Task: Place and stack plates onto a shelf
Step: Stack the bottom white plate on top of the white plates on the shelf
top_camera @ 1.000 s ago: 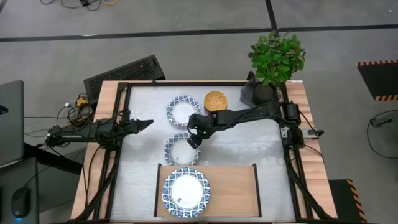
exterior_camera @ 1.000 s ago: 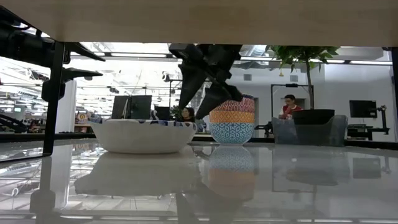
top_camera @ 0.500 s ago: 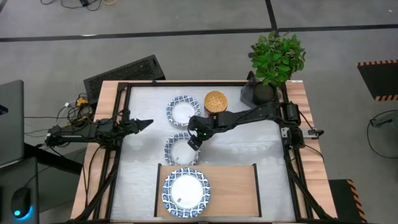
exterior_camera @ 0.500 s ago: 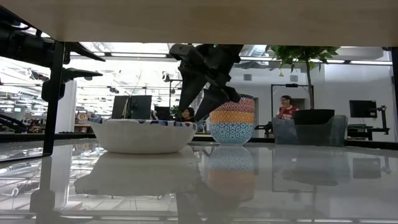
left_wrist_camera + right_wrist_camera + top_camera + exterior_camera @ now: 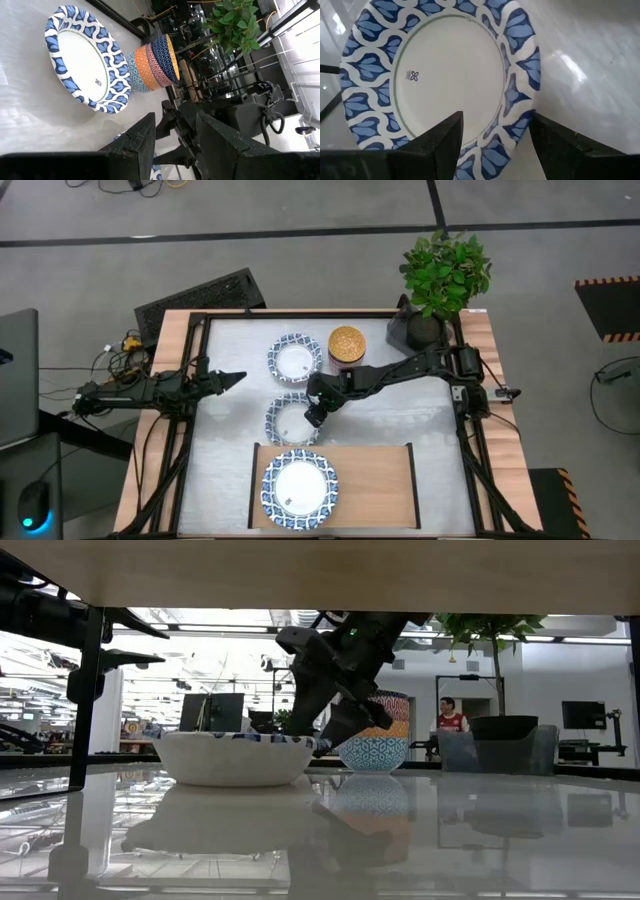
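White-grey table (image 5: 400, 420), office room behind. Potted plant (image 5: 443, 275) and patterned bowls (image 5: 376, 733) noted. Right gripper (image 5: 314, 416) fingers spread over middle plate (image 5: 288, 420); left gripper (image 5: 235, 378) fingers apart, idle.

Middle plate (image 5: 287, 418) right rim hidden under right end effector (image 5: 313, 416); contact unclear; shelf (image 5: 370, 480) front edge cropped.

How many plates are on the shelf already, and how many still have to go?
One plate sits on the shelf. The right gripper is at the rim of the middle plate, fingers open either side, not lifted. The far plate waits on the table. The left gripper idles at the left edge.
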`<action>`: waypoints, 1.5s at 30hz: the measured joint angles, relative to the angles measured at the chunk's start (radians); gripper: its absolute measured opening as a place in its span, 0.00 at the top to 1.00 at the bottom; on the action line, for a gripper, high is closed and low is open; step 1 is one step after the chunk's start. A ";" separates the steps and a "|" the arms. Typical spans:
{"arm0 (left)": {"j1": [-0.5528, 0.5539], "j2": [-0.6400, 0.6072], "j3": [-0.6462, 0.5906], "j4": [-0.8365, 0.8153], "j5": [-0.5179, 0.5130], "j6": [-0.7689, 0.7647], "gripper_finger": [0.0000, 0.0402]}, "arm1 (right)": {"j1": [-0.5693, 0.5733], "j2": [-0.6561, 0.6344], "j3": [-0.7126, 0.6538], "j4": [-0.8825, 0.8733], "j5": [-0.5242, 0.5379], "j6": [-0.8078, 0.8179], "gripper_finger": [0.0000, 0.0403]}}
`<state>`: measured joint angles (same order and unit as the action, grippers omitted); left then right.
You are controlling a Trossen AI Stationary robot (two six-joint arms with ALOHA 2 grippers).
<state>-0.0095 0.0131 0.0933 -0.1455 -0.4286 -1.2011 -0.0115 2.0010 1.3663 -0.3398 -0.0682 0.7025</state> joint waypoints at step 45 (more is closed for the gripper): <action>0.000 0.000 0.000 -0.008 -0.001 -0.011 0.68 | -0.005 -0.515 0.001 0.002 0.002 0.036 0.94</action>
<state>-0.0094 0.0128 0.0933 -0.1535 -0.4301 -1.2125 -0.0160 1.4861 1.3674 -0.3375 -0.0662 0.7383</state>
